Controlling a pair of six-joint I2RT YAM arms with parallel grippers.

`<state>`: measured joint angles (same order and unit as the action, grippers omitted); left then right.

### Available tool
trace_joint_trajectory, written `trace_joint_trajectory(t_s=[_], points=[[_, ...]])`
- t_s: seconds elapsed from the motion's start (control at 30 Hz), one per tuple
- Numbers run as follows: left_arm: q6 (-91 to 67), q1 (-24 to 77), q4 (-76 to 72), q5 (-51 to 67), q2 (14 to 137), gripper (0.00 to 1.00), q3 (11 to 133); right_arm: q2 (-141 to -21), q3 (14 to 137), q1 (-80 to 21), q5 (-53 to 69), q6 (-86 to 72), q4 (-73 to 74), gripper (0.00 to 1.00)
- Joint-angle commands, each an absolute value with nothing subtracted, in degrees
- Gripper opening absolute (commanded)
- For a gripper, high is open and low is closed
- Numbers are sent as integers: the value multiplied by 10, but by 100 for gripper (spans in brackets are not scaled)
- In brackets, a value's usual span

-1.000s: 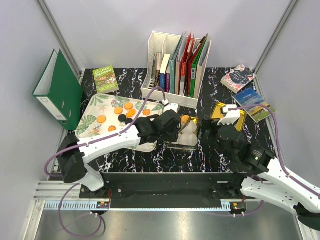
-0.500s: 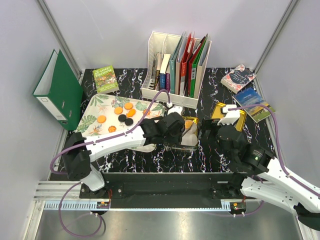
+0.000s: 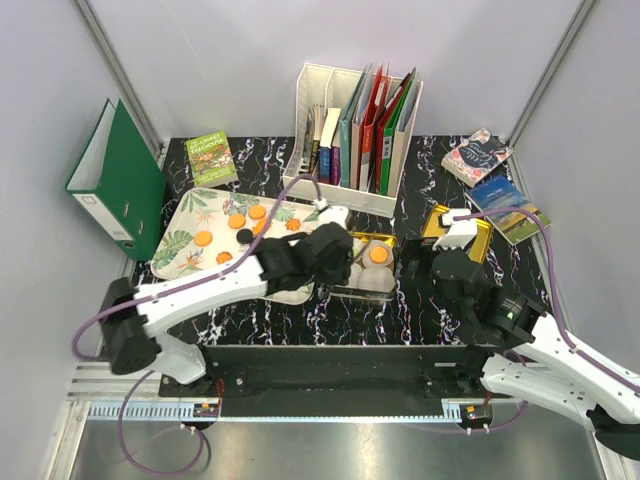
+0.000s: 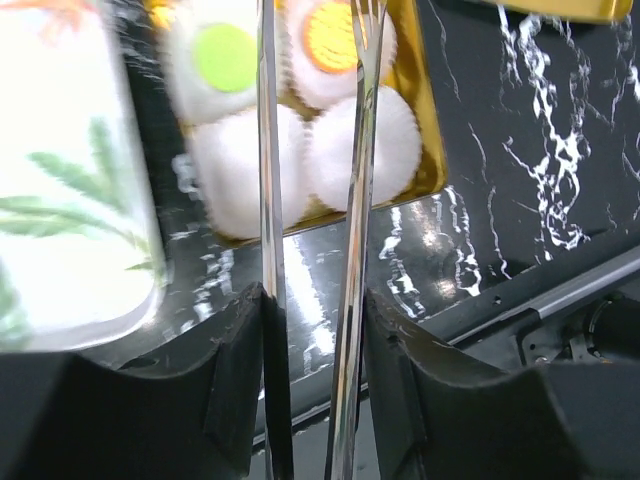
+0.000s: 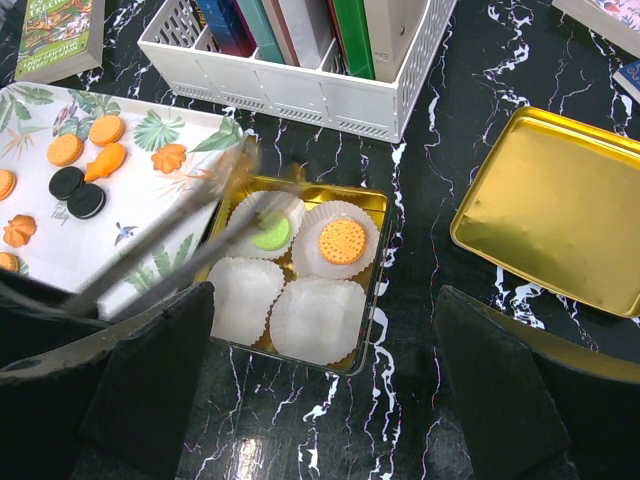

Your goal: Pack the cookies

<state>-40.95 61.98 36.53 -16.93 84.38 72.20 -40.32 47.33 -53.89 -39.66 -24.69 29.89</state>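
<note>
My two dark fingers [image 5: 150, 380] fill the lower corners of the frame, set wide apart with nothing between them. At centre sits an open gold tin [image 5: 377, 270] holding four white paper cups [image 5: 316, 318]. The upper-left cup holds a green cookie [image 5: 270, 232], the upper-right an orange cookie [image 5: 342, 241], and the lower two are empty. A gold lid [image 5: 550, 225] lies at right. At left, a leaf-print tray [image 5: 60, 250] carries orange cookies [image 5: 64, 150] and two black cookies [image 5: 66, 182]. Blurred thin tongs [image 5: 170, 250] slant from lower left towards the tin. A white file organiser [image 5: 300, 95] spans the top.
</note>
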Motion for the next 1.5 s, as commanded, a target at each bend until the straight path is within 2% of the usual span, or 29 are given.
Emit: trace_joint_trajectory(t_s=[0.0, 0.23, 0.53, 1.03, 1.47], points=[[-413, 589, 416, -255, 721, 44, 680, -410, 485, -541, -408, -250, 294, 100], [-409, 468, 451, -249, 572, 47, 564, -424, 483, -541, -400, -250, 284, 100], [-410, 360, 452, -205, 542, 52, 473, -440, 483, -541, -392, -251, 270, 100], [-420, 345, 384, -154, 612, 52, 453, -433, 470, -541, -394, -250, 266, 100], [-426, 345, 366, -149, 616, 51, 424, -433, 469, -541, -396, -250, 265, 100]])
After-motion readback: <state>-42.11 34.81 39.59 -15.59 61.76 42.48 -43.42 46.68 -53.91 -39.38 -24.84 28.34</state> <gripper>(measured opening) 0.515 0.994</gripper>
